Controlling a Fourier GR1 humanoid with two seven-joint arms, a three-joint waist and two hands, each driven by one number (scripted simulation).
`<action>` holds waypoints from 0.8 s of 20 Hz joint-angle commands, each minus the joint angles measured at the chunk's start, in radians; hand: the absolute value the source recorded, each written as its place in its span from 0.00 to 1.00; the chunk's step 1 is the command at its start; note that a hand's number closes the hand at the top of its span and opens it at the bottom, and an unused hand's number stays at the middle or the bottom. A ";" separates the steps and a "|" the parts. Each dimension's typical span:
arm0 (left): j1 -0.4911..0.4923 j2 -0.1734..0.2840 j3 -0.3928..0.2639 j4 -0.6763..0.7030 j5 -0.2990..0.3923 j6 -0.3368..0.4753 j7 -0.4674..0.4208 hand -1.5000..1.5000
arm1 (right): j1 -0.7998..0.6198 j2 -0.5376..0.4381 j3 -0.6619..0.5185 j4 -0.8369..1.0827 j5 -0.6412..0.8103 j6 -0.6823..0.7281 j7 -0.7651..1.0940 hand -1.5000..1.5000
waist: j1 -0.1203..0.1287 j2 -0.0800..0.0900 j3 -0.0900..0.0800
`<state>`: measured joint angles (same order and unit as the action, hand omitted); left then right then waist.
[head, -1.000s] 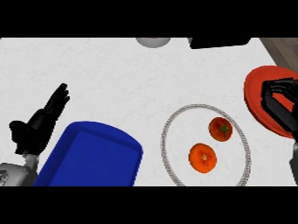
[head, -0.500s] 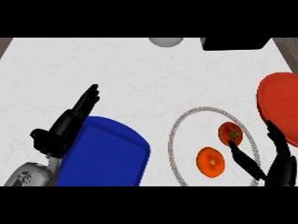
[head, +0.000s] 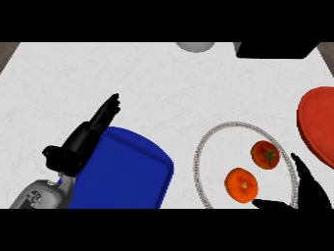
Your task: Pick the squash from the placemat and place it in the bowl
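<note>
right hand [head: 308,188] low at the right edge, fingers spread open over the round white mat [head: 201,162], thumb beside the orange squash [head: 241,184], tomato [head: 266,154] just behind, blue tray [head: 126,171], left hand [head: 86,137] open with straight fingers, red bowl [head: 328,127] farther right

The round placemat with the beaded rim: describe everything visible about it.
The placemat is a white disc edged by a thin grey beaded ring, lying flat on the white counter. Two orange-red fruits rest on it, one with a green stem mark, the other nearer the view's bottom. The right hand overlaps its lower right rim. A blue container sits left, apart.
</note>
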<state>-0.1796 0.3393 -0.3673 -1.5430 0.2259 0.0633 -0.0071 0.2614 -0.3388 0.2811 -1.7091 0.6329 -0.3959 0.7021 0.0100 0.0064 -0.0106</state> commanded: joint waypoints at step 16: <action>0.028 -0.037 -0.019 -0.031 -0.025 -0.005 0.007 0.50 | -0.331 0.152 0.092 -0.154 -0.146 0.540 0.784 0.00 | 0.011 -0.005 0.007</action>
<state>-0.1739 0.3090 -0.3777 -1.5621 0.2082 0.0638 0.0167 0.0044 -0.2603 0.3372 -1.9026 0.4454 0.0850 1.2302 0.0194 0.0015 -0.0043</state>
